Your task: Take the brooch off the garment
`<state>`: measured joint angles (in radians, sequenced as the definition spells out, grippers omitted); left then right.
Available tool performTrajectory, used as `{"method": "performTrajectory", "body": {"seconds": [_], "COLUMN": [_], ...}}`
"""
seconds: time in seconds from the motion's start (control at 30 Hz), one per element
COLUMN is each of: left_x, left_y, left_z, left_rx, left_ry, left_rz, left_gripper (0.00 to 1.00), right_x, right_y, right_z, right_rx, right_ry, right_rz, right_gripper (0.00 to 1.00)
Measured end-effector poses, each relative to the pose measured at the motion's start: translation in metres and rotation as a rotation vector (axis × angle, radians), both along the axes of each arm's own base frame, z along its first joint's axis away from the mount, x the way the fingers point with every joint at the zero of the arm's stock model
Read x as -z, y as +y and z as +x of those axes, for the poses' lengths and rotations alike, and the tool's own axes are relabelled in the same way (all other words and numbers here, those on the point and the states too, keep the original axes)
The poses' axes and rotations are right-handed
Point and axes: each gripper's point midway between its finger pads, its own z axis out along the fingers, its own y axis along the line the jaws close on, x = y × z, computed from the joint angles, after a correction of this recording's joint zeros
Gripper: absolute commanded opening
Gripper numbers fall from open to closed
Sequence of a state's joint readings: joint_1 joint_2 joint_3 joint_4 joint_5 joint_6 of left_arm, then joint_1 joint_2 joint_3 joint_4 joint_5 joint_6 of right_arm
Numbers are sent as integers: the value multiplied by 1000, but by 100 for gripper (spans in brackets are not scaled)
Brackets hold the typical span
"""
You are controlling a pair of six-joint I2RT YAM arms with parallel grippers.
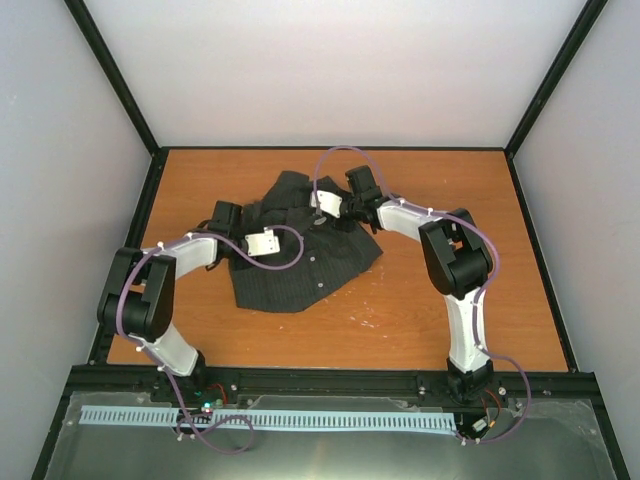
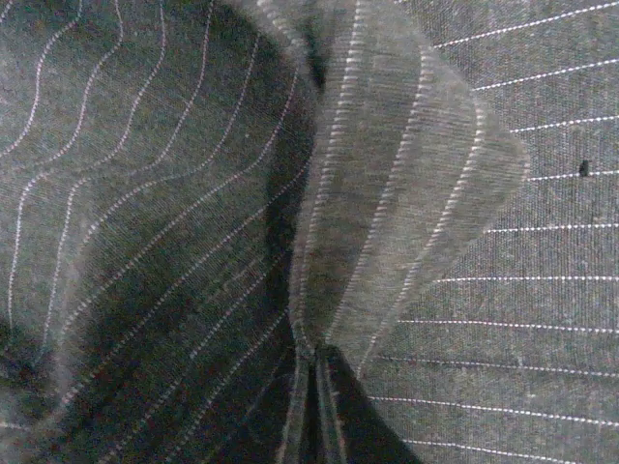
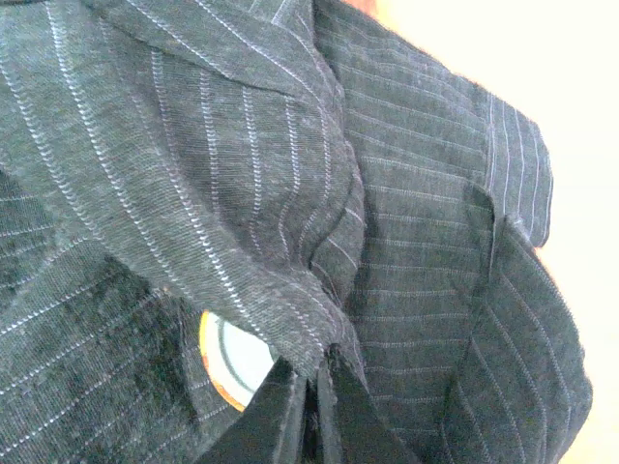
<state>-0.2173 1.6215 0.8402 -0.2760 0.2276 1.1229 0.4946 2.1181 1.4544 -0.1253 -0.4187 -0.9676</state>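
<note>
The garment (image 1: 300, 255) is a dark pinstriped shirt, crumpled on the orange table. My left gripper (image 1: 266, 243) rests on its left middle. In the left wrist view it (image 2: 315, 396) is shut on a raised fold of the shirt (image 2: 387, 193). My right gripper (image 1: 323, 203) is at the shirt's upper part. In the right wrist view it (image 3: 311, 401) is shut on a bunched fold of the shirt (image 3: 242, 193). The brooch is partly hidden in the right wrist view. A pale patch with an orange rim (image 3: 232, 362) shows under that fold; it is the brooch.
The orange table (image 1: 450, 330) is walled by white panels at the back and both sides, with black frame posts at the corners. A black rail (image 1: 330, 380) runs along the near edge by the arm bases.
</note>
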Motion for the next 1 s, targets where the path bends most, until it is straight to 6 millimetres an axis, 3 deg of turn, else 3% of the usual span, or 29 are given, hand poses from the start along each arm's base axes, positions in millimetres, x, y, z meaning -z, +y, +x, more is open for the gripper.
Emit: {"method": "performTrajectory", "body": {"seconds": [0.1, 0.2, 0.3, 0.37, 0.43, 0.53, 0.6, 0.77, 0.87, 1.0], "left_x": [-1, -28, -98, -174, -245, -334, -375, -432, -461, -515], "left_y": [6, 6, -1, -9, -16, -25, -28, -22, -15, -9], "left_z": [10, 34, 68, 91, 99, 87, 71, 37, 20, -15], "left_rx": [-32, -75, -120, -146, -150, -130, -121, -149, -170, -161], "left_ry": [-28, -102, -247, -380, -488, -582, -609, -627, -645, -734], "left_rz": [28, 18, -49, -135, -223, -344, -405, -465, -477, -511], "left_gripper": [1, 1, 1, 1, 1, 1, 1, 1, 1, 1], "right_x": [-5, -8, -18, -37, -63, -122, -166, -252, -283, -317], "right_y": [2, 3, 0, -3, -8, -14, -16, -23, -23, -25], "right_z": [3, 5, 4, -1, -7, -19, -30, -57, -70, -93], "right_rx": [16, 48, 83, 103, 118, 129, 125, 127, 112, 80], "right_ry": [4, 29, 66, 83, 79, 41, 1, -26, -7, 16], "right_rz": [25, 50, 94, 145, 195, 300, 378, 547, 611, 685], "right_gripper": [3, 3, 2, 3, 3, 3, 3, 3, 3, 3]}}
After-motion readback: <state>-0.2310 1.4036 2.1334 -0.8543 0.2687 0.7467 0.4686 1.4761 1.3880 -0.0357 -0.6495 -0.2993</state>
